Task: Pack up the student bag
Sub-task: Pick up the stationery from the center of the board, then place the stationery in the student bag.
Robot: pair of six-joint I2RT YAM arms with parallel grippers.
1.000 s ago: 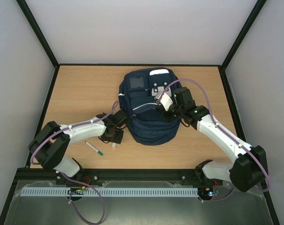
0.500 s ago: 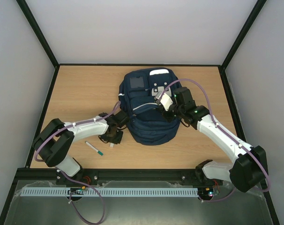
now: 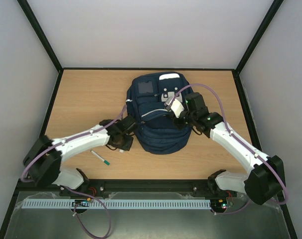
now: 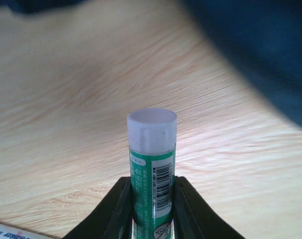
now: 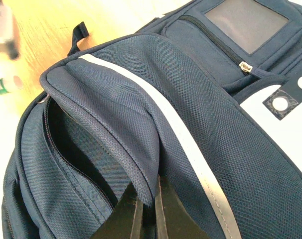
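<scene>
The student bag (image 3: pixel 158 134), navy with white stripes, lies mid-table with its main opening gaping. My right gripper (image 3: pixel 167 110) is shut on the zipper-edged flap (image 5: pixel 116 144) and holds it up, its tips (image 5: pixel 147 196) pinching the fabric. A dark gap shows under the flap. My left gripper (image 3: pixel 123 145) is just left of the bag, low over the table. It is shut on a green glue stick (image 4: pixel 152 164) with a white cap, which stands upright between the fingers (image 4: pixel 122 199). The bag (image 4: pixel 270 55) fills the upper right of the left wrist view.
A white pen with a green tip (image 3: pixel 99 158) lies on the wooden table (image 3: pixel 86 99) near the front left, beside the left arm. Black frame rails and grey walls border the table.
The left jaws have closed onto the glue stick, and the left arm has stretched out toward the bag. The right gripper and the flap have not moved.
</scene>
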